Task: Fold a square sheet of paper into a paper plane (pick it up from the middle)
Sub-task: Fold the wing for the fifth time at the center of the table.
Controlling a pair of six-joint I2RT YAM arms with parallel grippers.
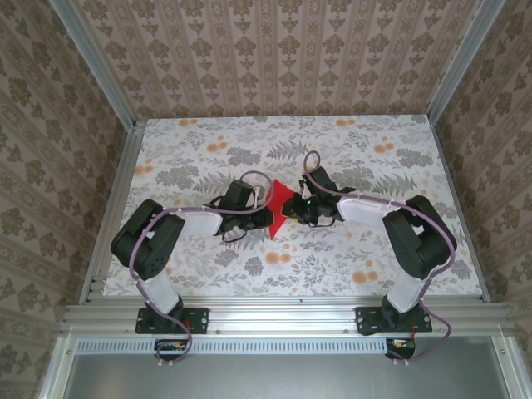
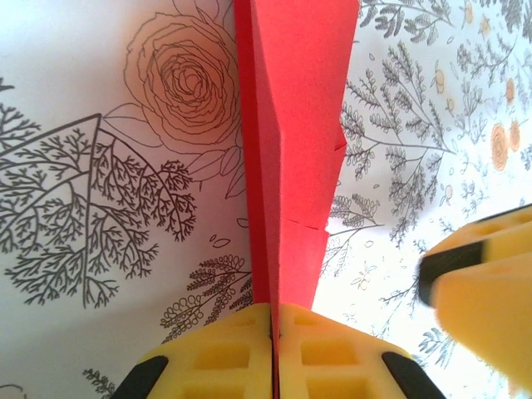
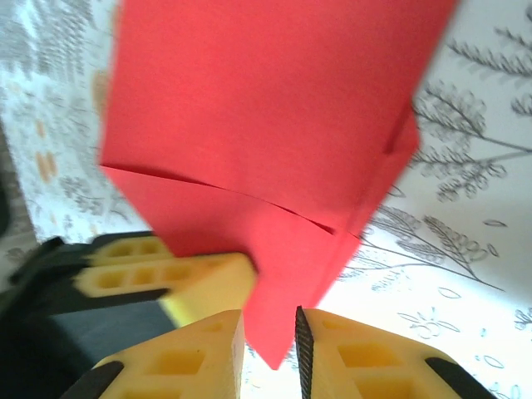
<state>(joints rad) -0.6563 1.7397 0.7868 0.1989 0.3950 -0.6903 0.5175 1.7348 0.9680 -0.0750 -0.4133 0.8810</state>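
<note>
One folded red paper (image 1: 278, 206): left pincer (image 2: 273, 314) pinching edge, right pincer (image 3: 270, 322) slightly spread near corner

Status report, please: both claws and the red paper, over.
Left claw shut on folded red paper. Right claw slightly open, nothing between its jaws. Claws crowd each other at the paper.

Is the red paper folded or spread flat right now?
Folded. The red paper shows stacked layers with creased diagonal edges, pinched in the shut left hand. The right wrist view shows overlapping flaps too.
</note>
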